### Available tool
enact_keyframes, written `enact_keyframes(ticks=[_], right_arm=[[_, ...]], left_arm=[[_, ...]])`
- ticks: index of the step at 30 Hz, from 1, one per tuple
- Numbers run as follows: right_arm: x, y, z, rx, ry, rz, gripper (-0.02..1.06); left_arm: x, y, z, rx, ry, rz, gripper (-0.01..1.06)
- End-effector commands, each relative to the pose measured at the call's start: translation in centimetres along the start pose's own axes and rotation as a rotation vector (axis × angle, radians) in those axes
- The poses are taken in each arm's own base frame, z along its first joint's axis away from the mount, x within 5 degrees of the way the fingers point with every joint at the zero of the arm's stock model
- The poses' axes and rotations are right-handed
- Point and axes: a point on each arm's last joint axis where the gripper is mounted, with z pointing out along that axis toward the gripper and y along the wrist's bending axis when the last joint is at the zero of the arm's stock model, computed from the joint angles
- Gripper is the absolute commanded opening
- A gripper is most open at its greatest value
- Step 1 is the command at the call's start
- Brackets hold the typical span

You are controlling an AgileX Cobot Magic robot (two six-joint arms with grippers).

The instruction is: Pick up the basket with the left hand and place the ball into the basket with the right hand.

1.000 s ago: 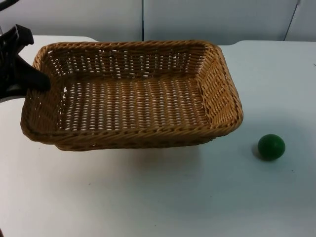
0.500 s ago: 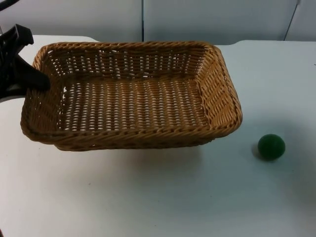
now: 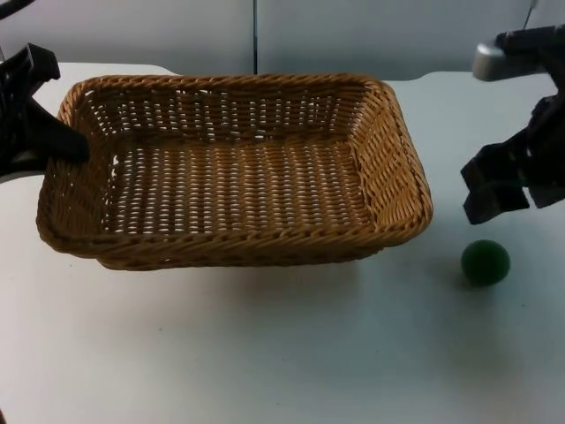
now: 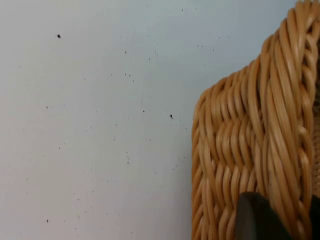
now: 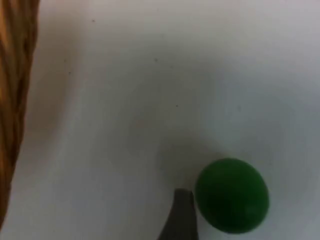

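Wicker basket (image 3: pixel 234 172), rectangular, honey-tan, tightly woven with a braided rim and an open-lattice floor, sitting wide across the middle of the white table (image 3: pixel 282 353), with nothing inside. Small ball (image 3: pixel 485 262), dark green, matte and round, resting on the bare top well off the basket's right end, a soft shadow under it. Plain white surface all round, lightly flecked with dark specks in the left wrist view (image 4: pixel 90 125), running back to a grey partition wall (image 3: pixel 371 35) with a vertical seam behind the basket. Over on the left, left gripper (image 3: pixel 69 146) clamped on the basket's left-end rim, one black finger lying over the weave; from the left wrist camera, a black fingertip (image 4: pixel 255 220) pressed against the thick braided edge of the basket (image 4: pixel 250 140), wall of the basket standing upright beside the bare table. On the right, right gripper (image 3: pixel 494 199) hanging above the table, just behind and above the ball, apart from it, farther from the basket's right end than the ball and clear of both. Its fingers are apart. From the right wrist camera, ball (image 5: pixel 231 195) looming large and green right beside a dark fingertip (image 5: pixel 181 215), close but with a sliver of table showing between, and a strip of the basket's weave (image 5: pixel 15 90) off to the far side, well apart from the ball.
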Motion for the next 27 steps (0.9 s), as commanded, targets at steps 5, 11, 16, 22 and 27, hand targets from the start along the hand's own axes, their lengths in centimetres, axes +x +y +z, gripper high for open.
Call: enact_keyframes(ticks=[5,11,16,22,27], right_arm=[[0.3,0.6,3.0,-0.008,0.044,0.014,0.69],[0.7,0.6,4.9,-0.009,0.058,0.014,0.68],[0.9,0.7,5.6,-0.009,0.069,0.018,0.67],[1.5,0.7,6.9,-0.009,0.116,0.04,0.49],[-1.1,-0.8,4.8,0.031,0.073,0.005,0.0]], left_arm=[[-0.1,-0.5,-0.3,0.041,-0.011,-0.017,0.0],[-0.1,-0.5,-0.3,0.041,-0.011,-0.017,0.0],[-0.1,-0.5,-0.3,0.039,-0.011,-0.017,0.0],[-0.1,-0.5,-0.3,0.039,-0.011,-0.017,0.0],[-0.1,-0.5,-0.3,0.036,-0.012,-0.017,0.0]])
